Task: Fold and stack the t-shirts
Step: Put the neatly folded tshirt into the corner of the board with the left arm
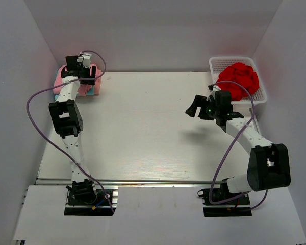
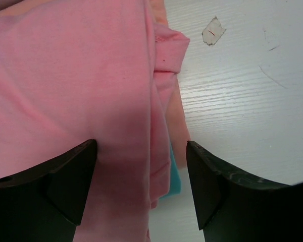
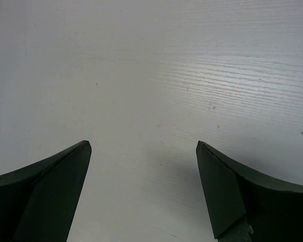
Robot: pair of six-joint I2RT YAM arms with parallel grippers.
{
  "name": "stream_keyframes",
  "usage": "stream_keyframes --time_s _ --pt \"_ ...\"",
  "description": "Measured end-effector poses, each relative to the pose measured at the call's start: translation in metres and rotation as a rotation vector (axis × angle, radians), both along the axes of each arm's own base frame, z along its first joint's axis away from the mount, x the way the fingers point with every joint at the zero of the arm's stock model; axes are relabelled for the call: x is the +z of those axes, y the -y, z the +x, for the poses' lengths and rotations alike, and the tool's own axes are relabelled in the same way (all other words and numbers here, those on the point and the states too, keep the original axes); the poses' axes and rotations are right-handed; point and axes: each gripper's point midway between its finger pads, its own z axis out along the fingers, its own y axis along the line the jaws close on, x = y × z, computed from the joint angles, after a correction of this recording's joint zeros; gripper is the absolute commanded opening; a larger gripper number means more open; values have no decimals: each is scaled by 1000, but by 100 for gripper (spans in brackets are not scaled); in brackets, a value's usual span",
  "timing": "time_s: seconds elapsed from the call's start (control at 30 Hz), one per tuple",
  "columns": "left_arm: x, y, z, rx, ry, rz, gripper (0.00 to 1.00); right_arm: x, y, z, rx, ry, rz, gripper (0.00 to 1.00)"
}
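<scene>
My spread left gripper hovers over the stacked light pink cloth t-shirt, far-left corner. My right gripper is spread, empty; I reckon 1 crumpled red shirt is left.

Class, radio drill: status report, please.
Left end effector open over pink shirt. Right end effector open above table. Red cloth in basket; no obstruction seen.

White wood-grain table between plain white walls
</scene>
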Motion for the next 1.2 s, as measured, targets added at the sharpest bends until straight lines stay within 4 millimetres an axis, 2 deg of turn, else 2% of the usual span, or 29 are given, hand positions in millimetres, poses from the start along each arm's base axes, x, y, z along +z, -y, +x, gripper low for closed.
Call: stream_keyframes --time_s 0.03,0.1,0.33,0.5,0.67,0.7,0.93,1.2 --pt "-2 2 0 -4 -4 3 79 -4 -1 0 2 -13 -1 90" --pt "-2 3 1 -3 -3 14 70 -13 -2 0 7 -38 -1 90" --pt "-4 0 4 30 0 73 72 -22 -3 0 15 -63 -2 90" --pt "-27 -4 9 60 -34 127 73 -20 -3 2 14 -58 -2 90" --pt "-46 1 12 78 -66 203 56 -20 -2 3 12 -58 -7 90" --pt "-46 1 11 83 -70 220 54 -20 -2 3 10 -57 -9 90" --pt "-42 4 13 101 -59 256 54 -26 -2 4 12 -70 -15 90" --pt "-36 2 13 122 -50 260 56 -33 -2 3 16 -89 -22 90"
